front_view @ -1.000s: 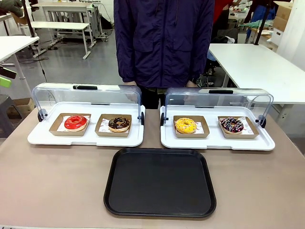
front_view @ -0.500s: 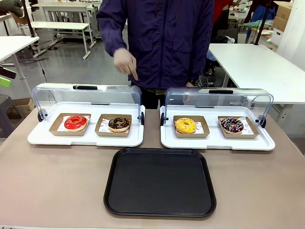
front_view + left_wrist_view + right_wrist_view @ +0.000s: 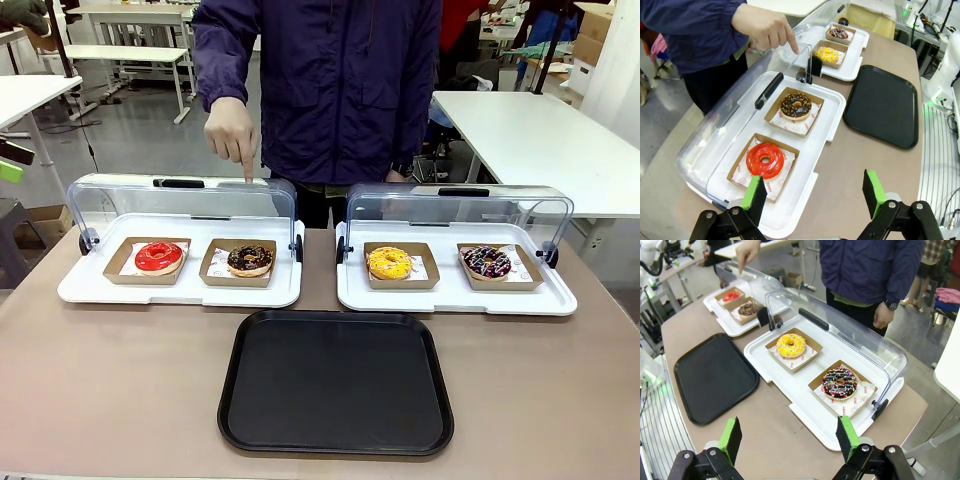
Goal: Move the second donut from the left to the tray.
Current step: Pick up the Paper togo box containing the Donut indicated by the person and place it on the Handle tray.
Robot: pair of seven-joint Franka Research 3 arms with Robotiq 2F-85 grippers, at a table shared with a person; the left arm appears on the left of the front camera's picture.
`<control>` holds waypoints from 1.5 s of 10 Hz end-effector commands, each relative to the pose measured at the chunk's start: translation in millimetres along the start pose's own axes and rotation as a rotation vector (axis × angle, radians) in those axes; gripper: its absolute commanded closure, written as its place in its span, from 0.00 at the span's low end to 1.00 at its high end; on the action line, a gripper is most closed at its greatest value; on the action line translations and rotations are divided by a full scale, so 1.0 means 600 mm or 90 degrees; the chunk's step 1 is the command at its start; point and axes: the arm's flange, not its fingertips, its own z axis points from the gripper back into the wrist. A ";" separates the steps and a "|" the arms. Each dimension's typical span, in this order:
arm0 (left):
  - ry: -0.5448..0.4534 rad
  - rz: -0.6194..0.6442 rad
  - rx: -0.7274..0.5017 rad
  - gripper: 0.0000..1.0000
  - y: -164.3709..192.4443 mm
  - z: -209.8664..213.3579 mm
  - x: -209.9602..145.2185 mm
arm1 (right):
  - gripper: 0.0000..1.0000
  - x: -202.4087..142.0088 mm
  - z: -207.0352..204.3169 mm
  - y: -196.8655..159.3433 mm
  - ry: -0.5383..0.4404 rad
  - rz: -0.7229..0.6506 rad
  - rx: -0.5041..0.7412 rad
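Front view: the black tray [image 3: 335,385] lies at the near middle of the table [image 3: 110,390]. Just beyond its far left corner, the second donut from the left [image 3: 249,259] sits in its cardboard holder [image 3: 213,272] on the left white tray [image 3: 180,294], whose clear lid [image 3: 120,205] is tipped back. A red donut [image 3: 159,257] lies farther out from the black tray on the same side. Beyond the far right corner, the right white tray [image 3: 455,299] holds a yellow donut [image 3: 389,263] and a sprinkled donut [image 3: 487,263]. The person's hand [image 3: 230,128] hangs above the clear lid, index finger pointing down, roughly over the chocolate donut. Left wrist view: the left gripper [image 3: 814,187] hovers with its fingers spread wide and nothing between them, near the red donut's end of the white tray and well apart from the black tray. The chocolate donut rests in its holder beside the black tray's near corner. Right wrist view: the right gripper [image 3: 789,435] is likewise spread and empty, over the table beside the black tray. The chocolate donut shows small, beyond the black tray's far end.
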 end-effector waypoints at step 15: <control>-0.001 -0.008 -0.005 0.00 -0.001 0.001 0.001 | 0.00 0.003 -0.001 -0.004 -0.015 0.015 0.002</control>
